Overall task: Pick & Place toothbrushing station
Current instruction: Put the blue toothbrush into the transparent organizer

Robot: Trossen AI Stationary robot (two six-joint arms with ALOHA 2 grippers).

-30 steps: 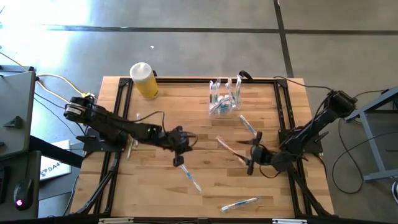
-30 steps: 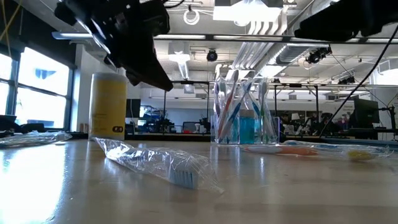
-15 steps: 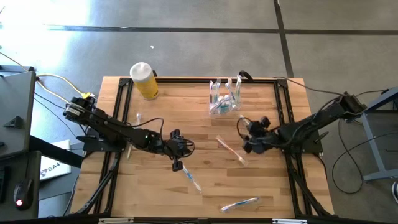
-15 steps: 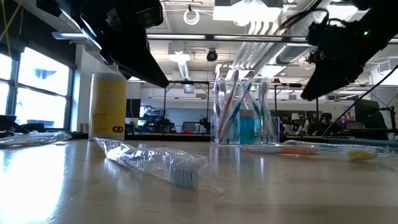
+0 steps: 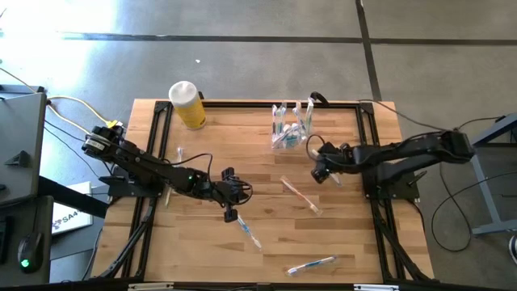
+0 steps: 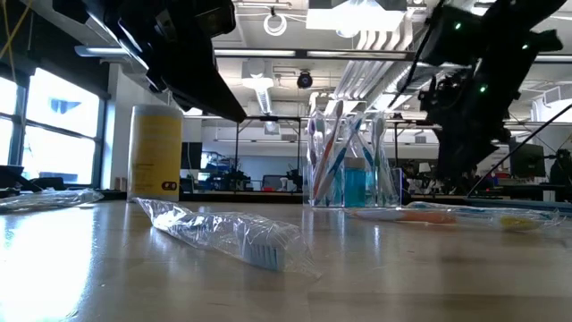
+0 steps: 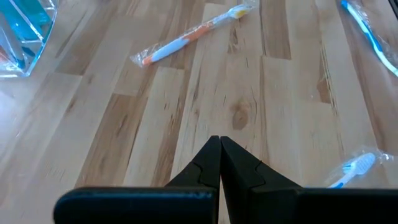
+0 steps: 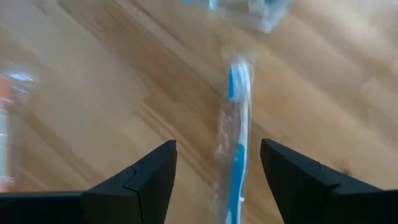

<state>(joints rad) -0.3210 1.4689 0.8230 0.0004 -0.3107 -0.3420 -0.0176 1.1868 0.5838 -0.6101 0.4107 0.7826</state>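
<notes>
Wooden worktop (image 5: pixel 266 242) carries wrapped toothbrushes. Right pincer (image 5: pixel 321 170), fingers spread, hovers over a blue toothbrush (image 8: pixel 236 162) near the clear cup (image 5: pixel 291 129). Left pincer (image 5: pixel 229 212), pressed together and empty, waits mid-worktop.

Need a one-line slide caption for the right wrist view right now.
Right gripper open above a wrapped blue toothbrush lying on the wooden table, fingers either side.
</notes>
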